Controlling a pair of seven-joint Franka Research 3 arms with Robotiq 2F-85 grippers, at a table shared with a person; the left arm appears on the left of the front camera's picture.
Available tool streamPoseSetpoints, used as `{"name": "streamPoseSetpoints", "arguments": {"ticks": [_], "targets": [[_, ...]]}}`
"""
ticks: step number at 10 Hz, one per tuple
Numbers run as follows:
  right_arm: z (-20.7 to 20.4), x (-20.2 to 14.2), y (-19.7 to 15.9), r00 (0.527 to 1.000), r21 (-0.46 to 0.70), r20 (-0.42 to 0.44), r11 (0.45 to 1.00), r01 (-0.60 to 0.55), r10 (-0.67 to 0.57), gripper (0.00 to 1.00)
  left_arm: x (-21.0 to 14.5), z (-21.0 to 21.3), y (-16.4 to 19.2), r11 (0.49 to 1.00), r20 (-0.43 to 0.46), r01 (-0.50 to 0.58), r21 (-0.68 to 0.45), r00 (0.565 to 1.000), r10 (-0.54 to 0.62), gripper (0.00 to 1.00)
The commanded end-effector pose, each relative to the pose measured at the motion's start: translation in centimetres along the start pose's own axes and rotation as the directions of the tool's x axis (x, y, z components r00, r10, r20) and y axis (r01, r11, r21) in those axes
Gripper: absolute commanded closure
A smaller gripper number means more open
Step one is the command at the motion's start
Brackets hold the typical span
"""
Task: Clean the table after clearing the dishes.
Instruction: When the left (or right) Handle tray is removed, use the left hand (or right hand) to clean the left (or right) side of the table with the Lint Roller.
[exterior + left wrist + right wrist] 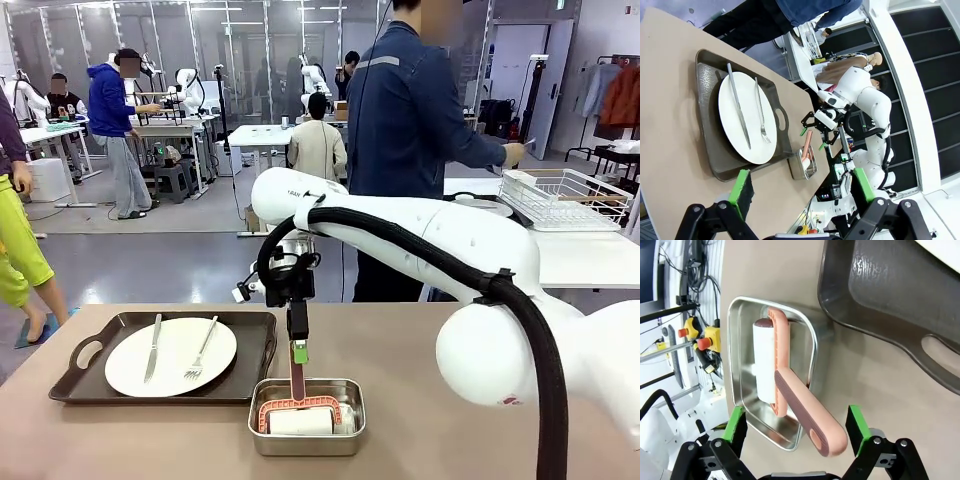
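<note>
The right gripper (796, 426), jaws wide open, hangs just above the pan (306, 449) — the roller's pink handle (807, 417) pointing up at the gap between its fingers (735, 426) — while the plate (170, 357) lies on its tray (258, 335) on the table (400, 450), just left.

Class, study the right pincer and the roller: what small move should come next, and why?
Probably close the right pincer on the roller by its pink handle: its open green pads flank that handle, which sticks up out of the steel pan.

Table (400, 350) matte beige, tray (252, 338) dk-brown grained plastic, plate (175, 362) glossy white, knife (152, 348), fork (200, 352) + pan (305, 447) shiny metal, roller (781, 382) pink plastic w/ ribbed handle.
</note>
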State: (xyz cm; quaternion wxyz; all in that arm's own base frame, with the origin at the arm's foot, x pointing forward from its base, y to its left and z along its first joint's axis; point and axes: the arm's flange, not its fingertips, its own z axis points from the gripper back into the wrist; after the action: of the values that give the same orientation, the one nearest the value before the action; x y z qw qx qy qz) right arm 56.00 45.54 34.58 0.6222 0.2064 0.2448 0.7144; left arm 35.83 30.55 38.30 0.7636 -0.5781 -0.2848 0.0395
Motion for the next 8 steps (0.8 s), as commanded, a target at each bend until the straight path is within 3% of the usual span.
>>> {"name": "streamPoseSetpoints", "arguments": {"ticks": [1, 3, 4, 5, 6, 8], "targets": [[3.39, 2.96, -2.75, 1.0, 0.029, -0.002, 0.999, 0.013, -0.013, 0.0, -0.26, 0.16, -0.06, 1.0, 0.003, 0.013, -0.01, 1.0, -0.013, 0.0], [3.27, 3.07, -2.81, 1.0, 0.034, 0.004, 0.999, 0.01, -0.01, 0.0, -0.26, 0.16, -0.06, 1.0, 0.003, 0.013, -0.01, 1.0, -0.013, 0.0], [3.28, 3.14, -2.76, 1.0, 0.036, 0.0, 0.999, 0.008, -0.008, 0.4, -0.26, 0.16, -0.06, 1.0, 0.003, 0.013, -0.01, 1.0, -0.013, 0.0], [3.24, 3.22, -2.75, 1.0, 0.036, -0.007, 0.999, 0.009, -0.008, 0.56, -0.26, 0.16, -0.06, 1.0, 0.003, 0.013, -0.01, 1.0, -0.013, 0.0], [3.23, 3.34, -2.75, 1.0, 0.041, -0.012, 0.999, 0.01, -0.01, 0.97, -0.26, 0.16, -0.06, 1.0, 0.003, 0.013, -0.01, 1.0, -0.013, 0.0], [3.27, 3.5, -2.72, 1.0, 0.041, -0.021, 0.999, 0.014, -0.013, 1.0, -0.26, 0.16, -0.06, 1.0, 0.003, 0.013, -0.01, 1.0, -0.013, 0.0]]}}
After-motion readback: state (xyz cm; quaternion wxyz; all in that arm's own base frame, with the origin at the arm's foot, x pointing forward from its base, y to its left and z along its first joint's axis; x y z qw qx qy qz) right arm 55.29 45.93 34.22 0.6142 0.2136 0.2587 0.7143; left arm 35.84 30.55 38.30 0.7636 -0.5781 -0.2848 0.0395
